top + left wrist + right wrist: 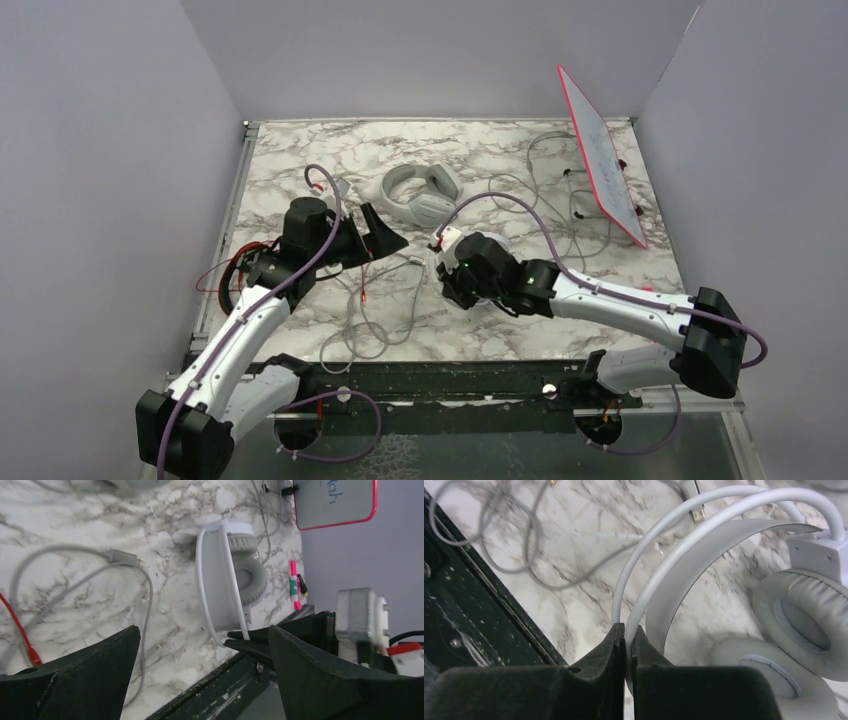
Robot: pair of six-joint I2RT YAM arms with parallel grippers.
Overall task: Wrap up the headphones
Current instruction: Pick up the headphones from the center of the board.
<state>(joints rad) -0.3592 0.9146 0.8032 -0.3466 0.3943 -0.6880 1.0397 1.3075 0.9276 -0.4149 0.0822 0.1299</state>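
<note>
right gripper (625,632) clamps the white-silver headset (724,545)

the white-silver headset sits mid-table, one thin hoop of its headband pinched between the right gripper's jaws. the light grey headset (420,195) lies just behind it. the red-and-black headset (240,275) is at the left edge, partly under the left arm. loose grey cables (365,320) sprawl between the arms. the left gripper (202,640) hovers high, jaws wide apart, holding nothing.

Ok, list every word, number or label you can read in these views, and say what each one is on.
Whiteboard: blue handwriting, turned sideways and cut off by the picture edge, not readable.
Pink marker: a green label, too small to read.
White headphones: no brand or text shows.
No other text shows.
</note>
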